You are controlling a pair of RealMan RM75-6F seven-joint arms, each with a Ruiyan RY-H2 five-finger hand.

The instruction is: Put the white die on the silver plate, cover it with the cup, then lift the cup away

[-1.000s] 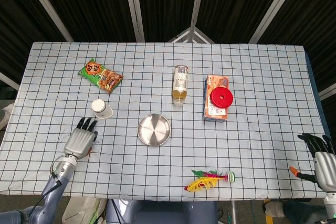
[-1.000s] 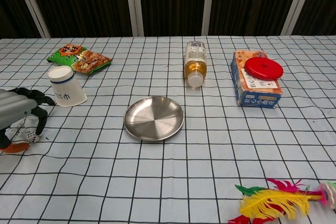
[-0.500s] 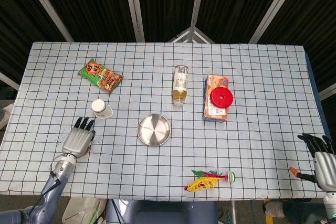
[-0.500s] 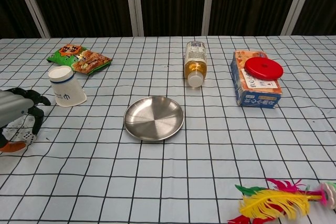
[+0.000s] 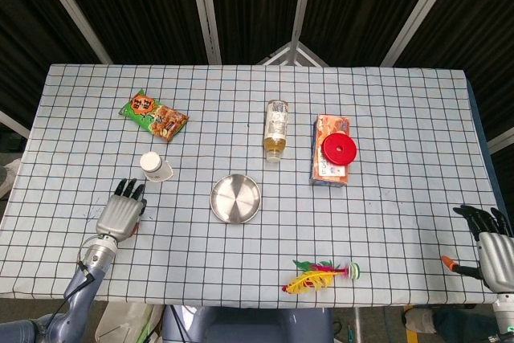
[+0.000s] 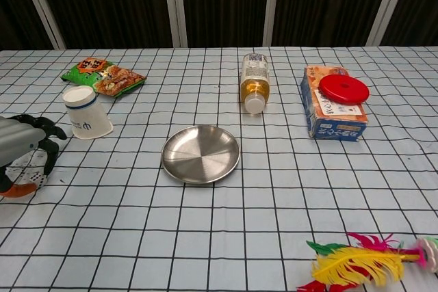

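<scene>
No step is judged complete. The silver plate [image 6: 200, 154] lies bare at mid-table, and the paper cup [image 6: 86, 112] stands upside down to its left, untouched. The white die [image 6: 29, 179] is seen at the near left, under the curled fingers of the left hand [image 6: 20, 143]; whether it is gripped cannot be told. The right hand [image 5: 491, 240] is held spread and empty at the near right edge. Placing, covering and lifting remain.

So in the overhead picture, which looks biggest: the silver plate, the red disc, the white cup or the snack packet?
1. Snack packet and silver plate, too close to rank.
2. Red disc.
3. White cup.
</scene>
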